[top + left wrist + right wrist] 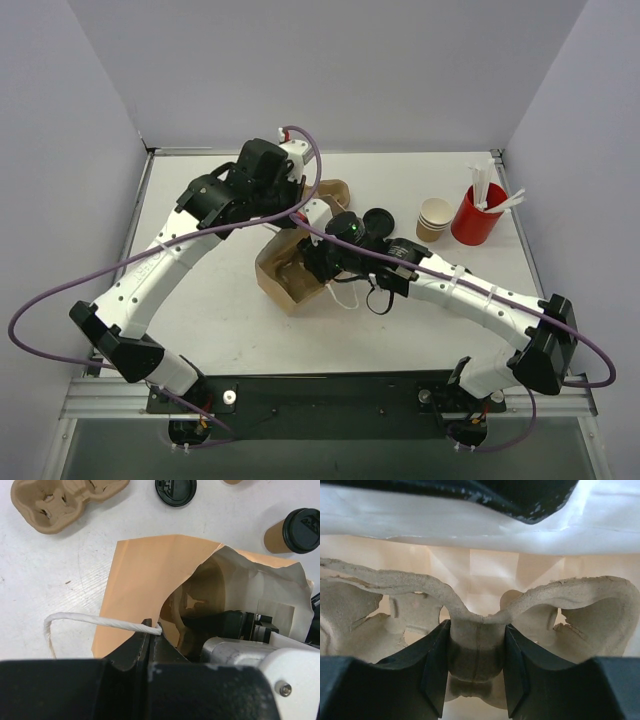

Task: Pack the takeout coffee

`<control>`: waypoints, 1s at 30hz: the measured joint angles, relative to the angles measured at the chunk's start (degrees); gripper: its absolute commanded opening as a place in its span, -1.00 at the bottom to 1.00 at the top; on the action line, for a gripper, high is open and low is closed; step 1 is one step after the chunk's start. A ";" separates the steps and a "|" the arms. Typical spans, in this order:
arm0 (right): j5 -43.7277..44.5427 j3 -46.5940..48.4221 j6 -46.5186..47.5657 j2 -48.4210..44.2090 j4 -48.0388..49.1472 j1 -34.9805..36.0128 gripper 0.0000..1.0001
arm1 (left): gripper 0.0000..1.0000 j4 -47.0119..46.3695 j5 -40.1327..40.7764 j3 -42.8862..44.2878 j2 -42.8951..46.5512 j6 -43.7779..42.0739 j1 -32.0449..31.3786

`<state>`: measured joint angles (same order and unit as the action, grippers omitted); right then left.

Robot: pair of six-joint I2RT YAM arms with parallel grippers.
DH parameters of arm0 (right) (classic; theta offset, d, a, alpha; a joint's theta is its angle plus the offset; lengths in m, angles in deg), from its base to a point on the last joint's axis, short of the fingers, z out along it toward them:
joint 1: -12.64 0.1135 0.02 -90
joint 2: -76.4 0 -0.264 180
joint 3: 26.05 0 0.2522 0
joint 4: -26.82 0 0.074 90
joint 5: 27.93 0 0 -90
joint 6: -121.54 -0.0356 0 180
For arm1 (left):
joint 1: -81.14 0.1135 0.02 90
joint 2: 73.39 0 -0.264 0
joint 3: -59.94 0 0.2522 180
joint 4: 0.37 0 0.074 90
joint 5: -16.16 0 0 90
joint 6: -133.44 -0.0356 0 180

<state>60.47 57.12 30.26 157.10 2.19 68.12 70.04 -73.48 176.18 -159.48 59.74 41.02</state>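
Observation:
The takeout coffee (294,531), a tan kraft cup with a black lid on it, stands upright on the table beyond a brown paper bag (145,575). My left gripper (151,627) is shut on the bag's white twisted handle (95,620) and holds the mouth open. My right gripper (477,655) is inside the bag, shut on the middle post of a pulp cup carrier (580,600). In the top view the bag (280,282) lies mid-table with both grippers at its mouth.
A second pulp carrier (60,502) and a loose black lid (175,491) lie beyond the bag. A stack of pale beige cups (434,218) and a red cup with white sticks (476,214) stand at the back right.

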 measured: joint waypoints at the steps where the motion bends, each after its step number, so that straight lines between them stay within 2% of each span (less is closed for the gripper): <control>1: 0.04 -0.24 -0.15 0.00 0.50 0.00 -0.30 | -1.00 0.76 0.39 0.98 -0.50 -0.79 -0.26; 8: 0.22 -0.44 -0.74 1.27 1.38 0.02 -0.31 | -1.00 2.43 1.53 2.08 -1.68 -4.57 -0.76; 17: 1.22 -0.59 -2.14 3.82 -1.81 0.00 -0.29 | -1.00 -0.24 4.66 -4.50 -1.46 -4.79 -0.04; 24: 1.42 -2.71 -3.17 3.96 -0.63 0.00 -0.28 | -0.43 -4.17 5.09 -9.16 -0.20 -3.39 0.13; 30: 1.55 -3.37 -3.69 3.87 0.74 -0.28 -0.29 | -0.22 -6.86 4.09 -11.58 1.92 -4.24 0.70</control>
<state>62.02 53.75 26.57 160.97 2.93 67.84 63.17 -69.39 164.59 -157.55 55.50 41.72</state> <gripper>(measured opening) 0.358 0.350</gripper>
